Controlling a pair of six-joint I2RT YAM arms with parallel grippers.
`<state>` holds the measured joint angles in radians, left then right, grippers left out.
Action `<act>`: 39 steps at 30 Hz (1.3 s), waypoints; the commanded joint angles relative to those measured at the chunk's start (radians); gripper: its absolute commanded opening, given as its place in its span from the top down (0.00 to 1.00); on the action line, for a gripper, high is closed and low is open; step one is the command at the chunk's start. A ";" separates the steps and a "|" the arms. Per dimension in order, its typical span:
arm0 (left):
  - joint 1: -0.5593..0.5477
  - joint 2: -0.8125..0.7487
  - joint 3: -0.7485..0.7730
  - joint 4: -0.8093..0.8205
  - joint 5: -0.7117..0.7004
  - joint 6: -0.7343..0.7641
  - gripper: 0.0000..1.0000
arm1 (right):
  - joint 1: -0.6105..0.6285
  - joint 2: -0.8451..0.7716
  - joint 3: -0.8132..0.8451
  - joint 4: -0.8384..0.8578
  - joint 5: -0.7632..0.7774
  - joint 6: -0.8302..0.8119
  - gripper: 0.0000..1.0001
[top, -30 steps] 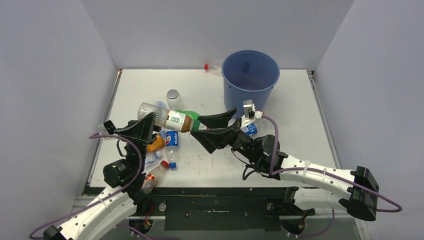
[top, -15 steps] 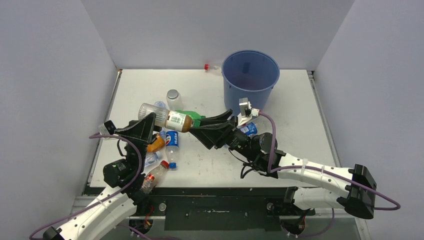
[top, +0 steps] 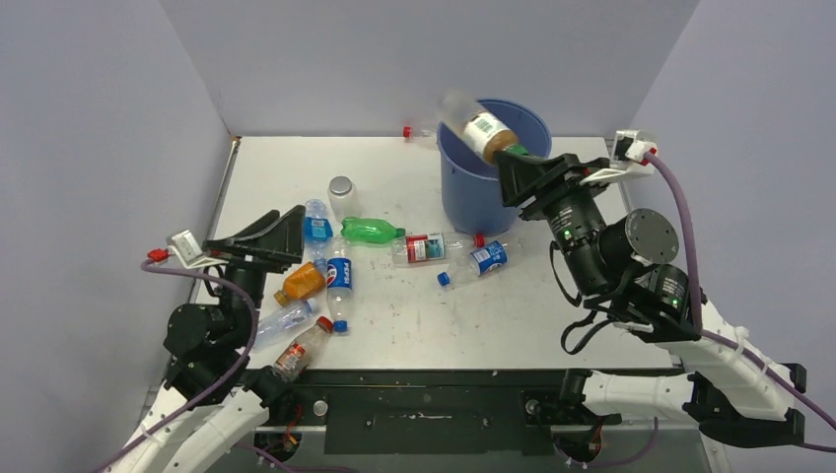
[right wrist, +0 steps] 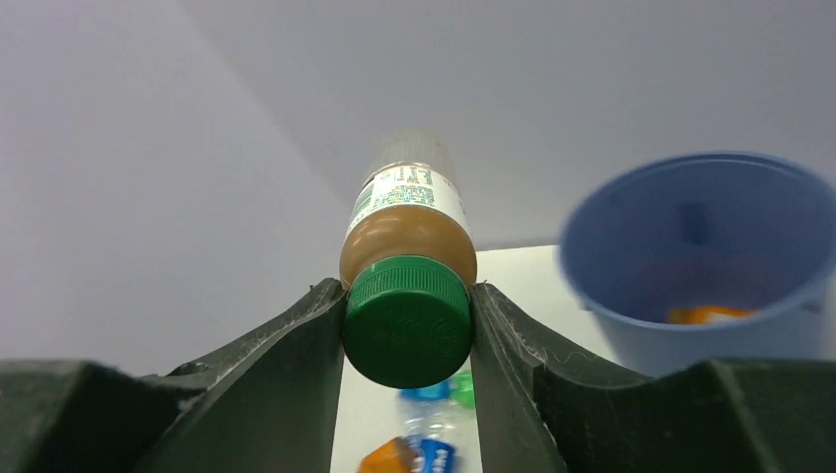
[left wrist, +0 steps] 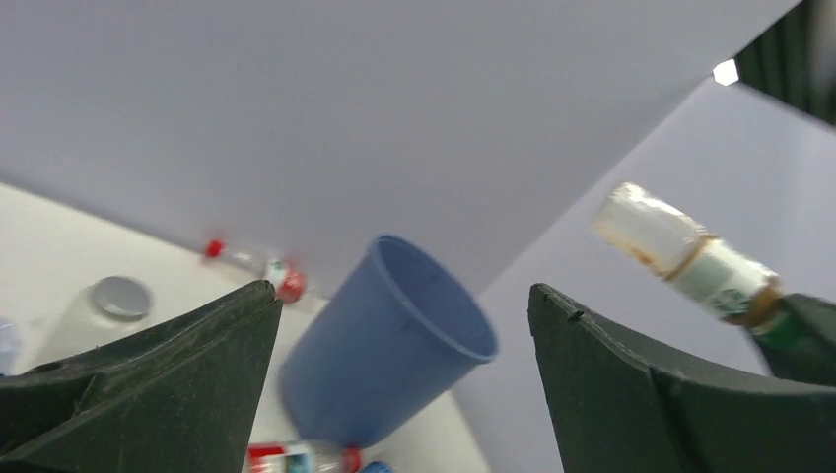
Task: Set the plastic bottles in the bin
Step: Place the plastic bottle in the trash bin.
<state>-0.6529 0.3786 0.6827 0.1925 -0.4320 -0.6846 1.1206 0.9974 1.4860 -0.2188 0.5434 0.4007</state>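
My right gripper (top: 513, 163) (right wrist: 406, 296) is shut on the green cap of a plastic bottle (top: 483, 126) (right wrist: 406, 232) of brown drink with a white label. That bottle hangs tilted over the left rim of the blue bin (top: 471, 192) (right wrist: 690, 212) and also shows in the left wrist view as the bottle (left wrist: 680, 251). My left gripper (top: 284, 235) (left wrist: 399, 296) is open and empty at the left, above the bottle pile. On the table lie a green bottle (top: 370, 231), a red-labelled clear one (top: 429, 246), two Pepsi bottles (top: 483, 258) (top: 338, 281) and an orange one (top: 301, 283).
More bottles lie near the left arm: a clear one (top: 281, 320) and a red-capped one (top: 301, 347). A silver-capped bottle (top: 341, 192) stands upright mid-left. A red-capped bottle (top: 414, 132) lies left of the bin by the back wall. Something orange (right wrist: 705, 315) lies inside the bin.
The right gripper shut on the brown bottle's cap, took it from the left gripper and carried it up and right to the bin's rim. The left gripper opened and drew back left.
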 commanded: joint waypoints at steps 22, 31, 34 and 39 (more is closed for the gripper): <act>0.001 0.040 -0.097 -0.262 -0.103 0.266 0.04 | -0.724 0.512 0.222 -0.256 -0.154 -0.047 0.95; 0.001 0.065 -0.095 -0.267 -0.093 0.249 0.04 | -0.805 0.576 0.156 -0.252 -0.169 0.056 0.95; 0.001 0.075 -0.088 -0.278 -0.097 0.242 0.04 | -0.816 0.585 0.160 -0.249 -0.200 0.059 0.82; 0.001 0.075 -0.089 -0.278 -0.094 0.243 0.04 | -0.816 0.574 0.183 -0.252 -0.242 0.072 0.29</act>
<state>-0.6529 0.4530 0.5732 -0.0937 -0.5373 -0.4385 0.3080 1.6016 1.6379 -0.5030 0.3317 0.4557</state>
